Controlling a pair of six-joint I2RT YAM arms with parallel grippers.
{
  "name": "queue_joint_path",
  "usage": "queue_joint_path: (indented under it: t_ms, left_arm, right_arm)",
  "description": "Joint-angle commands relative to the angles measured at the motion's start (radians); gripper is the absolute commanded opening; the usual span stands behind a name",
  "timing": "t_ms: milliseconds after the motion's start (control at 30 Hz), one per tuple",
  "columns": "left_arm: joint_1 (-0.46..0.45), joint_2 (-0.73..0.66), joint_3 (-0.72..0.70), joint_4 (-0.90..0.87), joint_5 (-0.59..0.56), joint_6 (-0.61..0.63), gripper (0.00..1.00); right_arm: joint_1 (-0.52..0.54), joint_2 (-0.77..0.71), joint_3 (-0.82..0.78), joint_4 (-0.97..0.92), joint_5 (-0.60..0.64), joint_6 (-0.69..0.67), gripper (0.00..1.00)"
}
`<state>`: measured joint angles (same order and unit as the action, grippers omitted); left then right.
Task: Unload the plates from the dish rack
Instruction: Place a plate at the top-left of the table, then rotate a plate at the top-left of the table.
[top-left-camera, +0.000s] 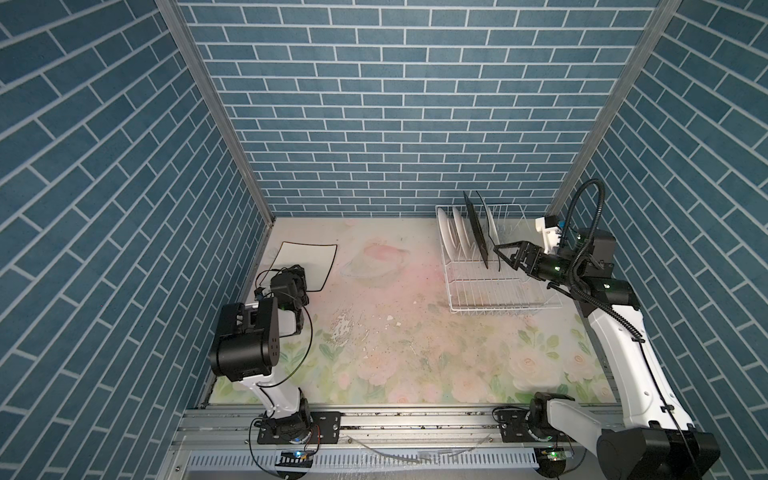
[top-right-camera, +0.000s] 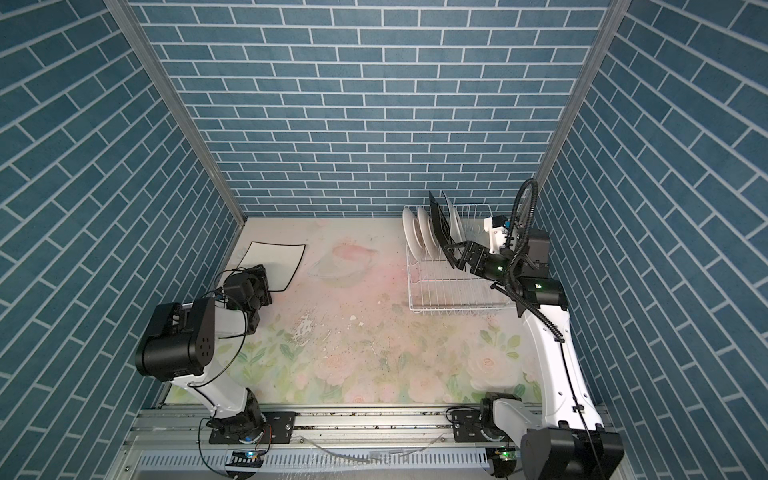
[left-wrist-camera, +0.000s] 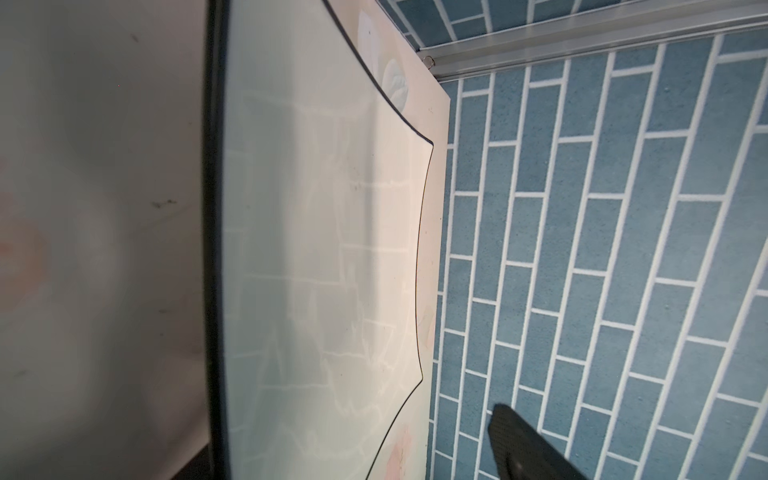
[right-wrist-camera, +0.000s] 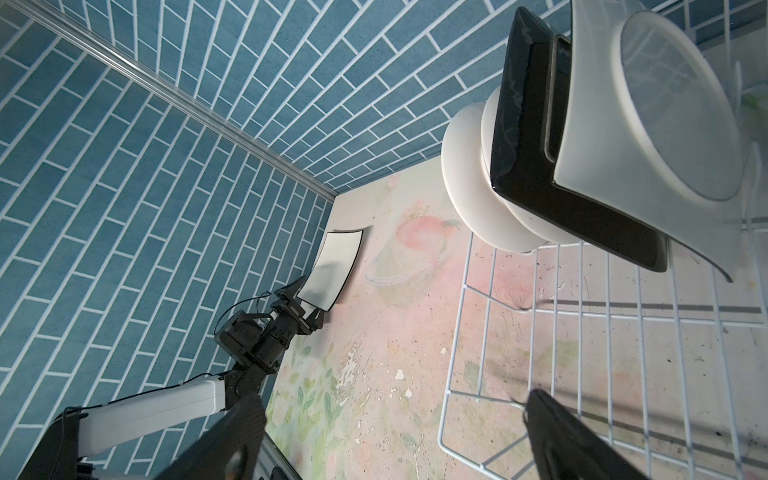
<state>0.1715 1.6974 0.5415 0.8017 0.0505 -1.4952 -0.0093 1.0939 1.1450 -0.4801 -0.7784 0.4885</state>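
Our right claw (top-left-camera: 502, 255) gapes wide and holds nothing, at the 3 o'clock side of the white wire dish rack (top-left-camera: 498, 309), which sits at 2 o'clock on the floral-print desk (top-left-camera: 415, 332). Closest to the claw, at its 10 o'clock, an upright white square black-rimmed plate (right-wrist-camera: 623, 124) stands on edge. Beyond it are a black square plate (top-left-camera: 476, 228) and two round white plates (top-left-camera: 451, 232). Their edges run roughly 12 to 6, and our right arm is far nearer. At 9 o'clock our left claw (right-wrist-camera: 311, 299), jaws spread, straddles a corner of a white square plate (top-left-camera: 305, 259), its near edge still raised off the desk, seemingly released.
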Motion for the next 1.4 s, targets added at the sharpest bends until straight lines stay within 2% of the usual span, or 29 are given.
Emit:
queue_joint_path:
  t_ms: [0,133,267,467,1000,1200,1367]
  left_arm:
    - [-0.001,-0.023,0.028,-0.12,0.015,0.03,0.93]
    - [-0.004,-0.01,0.045,-0.148,0.062,0.028,0.96]
    - [-0.007,-0.028,0.022,-0.145,0.059,0.014,0.97]
    - [-0.009,-0.095,0.024,-0.24,0.026,0.049,1.0]
    - [-0.052,-0.036,0.091,-0.212,0.091,0.042,1.0]
    - [-0.054,-0.051,0.08,-0.23,0.074,0.043,1.0]
    - [-0.053,-0.142,0.044,-0.374,0.015,0.054,1.0]
  right_arm:
    - [-0.009,-0.009,-0.024,-0.017,0.008,-0.048,0.98]
    - [-0.014,-0.025,-0.017,-0.039,0.007,-0.058,0.98]
    - [-0.017,-0.042,-0.003,-0.075,0.007,-0.074,0.98]
    - [-0.024,-0.046,-0.01,-0.097,0.01,-0.085,0.98]
    - [-0.036,-0.048,-0.004,-0.119,0.016,-0.107,0.98]
    - [-0.042,-0.045,-0.003,-0.13,0.014,-0.116,0.98]
    - [-0.044,-0.049,0.004,-0.154,0.058,-0.116,0.98]
